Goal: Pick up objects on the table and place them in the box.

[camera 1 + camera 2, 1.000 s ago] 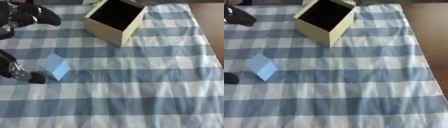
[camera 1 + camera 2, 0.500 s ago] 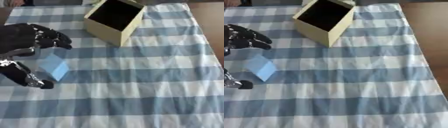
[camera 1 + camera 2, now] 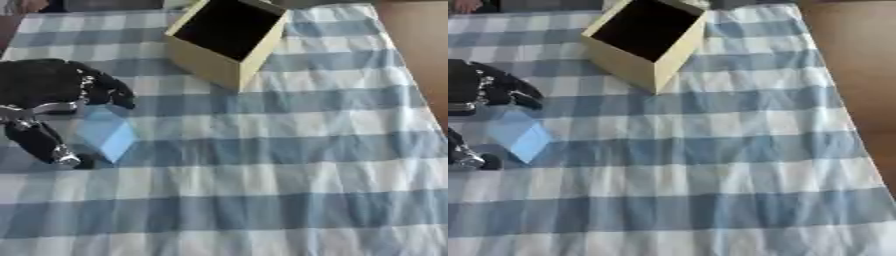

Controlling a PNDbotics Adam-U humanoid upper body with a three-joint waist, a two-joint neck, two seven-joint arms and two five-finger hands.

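On the left side of the counter, the left hand sits around a light blue block. Fingers curl down over the block's far edge; the thumb reaches along its near-left side, tip level with the block's near corner. Can't tell whether fingers or thumb actually touch the block, so grasp is unconfirmed: hand is cupped around it, neither flat nor fisted. Block lies on the blue-and-white checked cloth, one corner pointing toward the near edge, top face darker than the right side face.

Box stands at far centre, well apart from the block, to its far right. Cream walls, dark interior, opening facing up. One corner points toward the near side. Nothing visible inside.

Bare brown surface shows past the cloth's right edge.

Right hand shows in neither view.
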